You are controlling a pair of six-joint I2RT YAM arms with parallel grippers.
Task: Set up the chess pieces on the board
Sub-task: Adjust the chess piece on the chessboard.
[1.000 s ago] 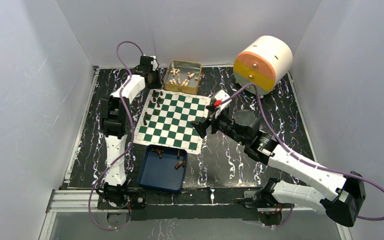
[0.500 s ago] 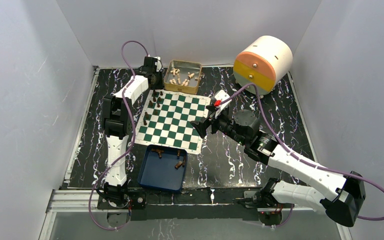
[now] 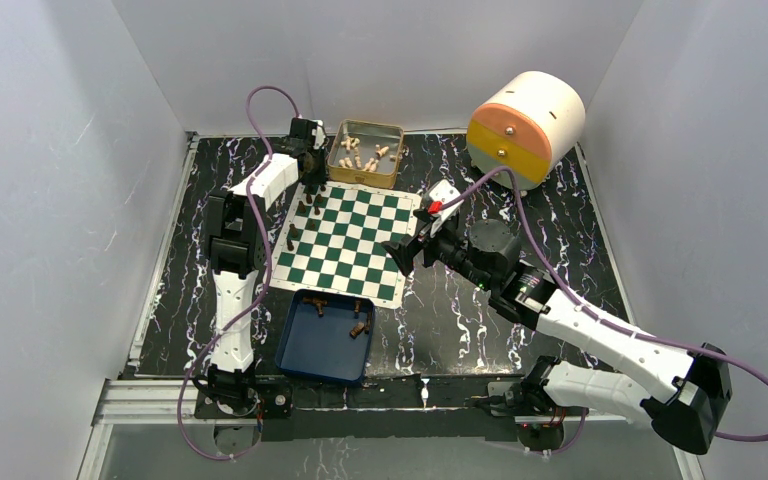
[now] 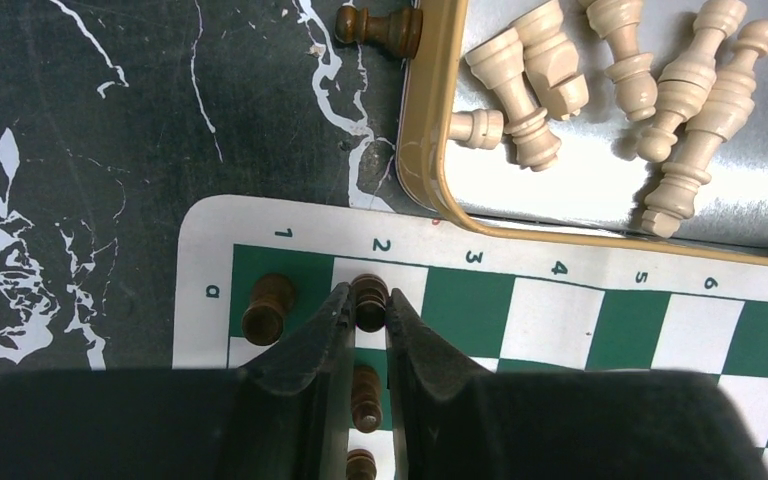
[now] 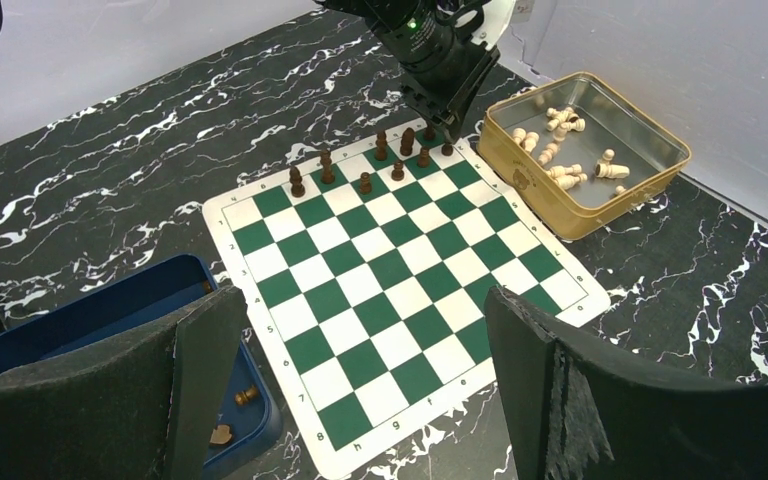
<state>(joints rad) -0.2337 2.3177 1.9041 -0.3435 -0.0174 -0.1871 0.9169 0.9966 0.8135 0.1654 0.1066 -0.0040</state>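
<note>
Nine dark chess pieces stood on the board, as near as you could count them with the arm over that corner. All were in two short rows along its left edge, bunched toward its far-left corner. Your left gripper was over that corner with its jaws drawn in tight on one pinched piece, which stood upright on the white square beside the corner square. Another piece stood on the corner square itself, and two more ran in line behind the pinched one.

One stray dark piece lay on its side on the tabletop against the outer wall of the single gold tin, just past the board's far edge. Six cream pieces showed in that tin from the left wrist, with the rest cut off.

The one blue tray sat at the board's near edge and held at least three more dark pieces. Your right gripper hung wide open and empty past the board's right edge. One white drum lay in the tabletop's far-right corner.

A second earlier your left gripper was off the board beside the tin; it had since come in over the corner. The right arm had not moved.
</note>
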